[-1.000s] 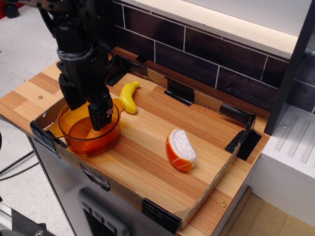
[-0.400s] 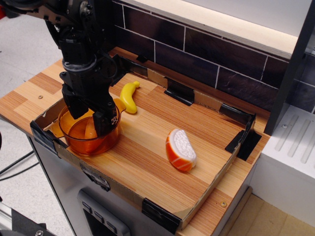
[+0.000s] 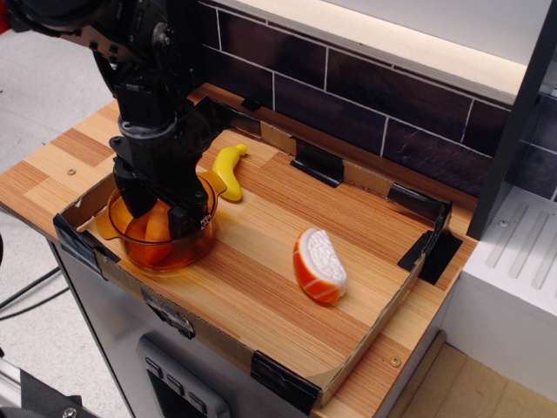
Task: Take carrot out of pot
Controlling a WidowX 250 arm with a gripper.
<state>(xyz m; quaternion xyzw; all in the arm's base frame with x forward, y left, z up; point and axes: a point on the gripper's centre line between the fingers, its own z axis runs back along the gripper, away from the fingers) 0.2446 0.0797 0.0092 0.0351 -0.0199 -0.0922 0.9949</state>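
Observation:
The translucent orange pot (image 3: 193,250) sits at the front left corner of the wooden tray. The orange carrot (image 3: 156,232) stands tilted inside it, seen between the gripper's fingers and through the pot wall. My black gripper (image 3: 163,215) reaches down into the pot from above, one finger on each side of the carrot. The jaws look open, and I cannot tell if they touch the carrot. The arm hides the back of the pot.
A yellow banana (image 3: 228,171) lies just behind and to the right of the pot. An orange-and-white sushi toy (image 3: 318,265) lies in the middle right of the tray. A low cardboard wall (image 3: 209,335) with black tape rims the tray. A dark tiled wall stands behind.
The gripper has sunk deeper into the pot, so its fingers now straddle the carrot. The banana and sushi toy have not moved.

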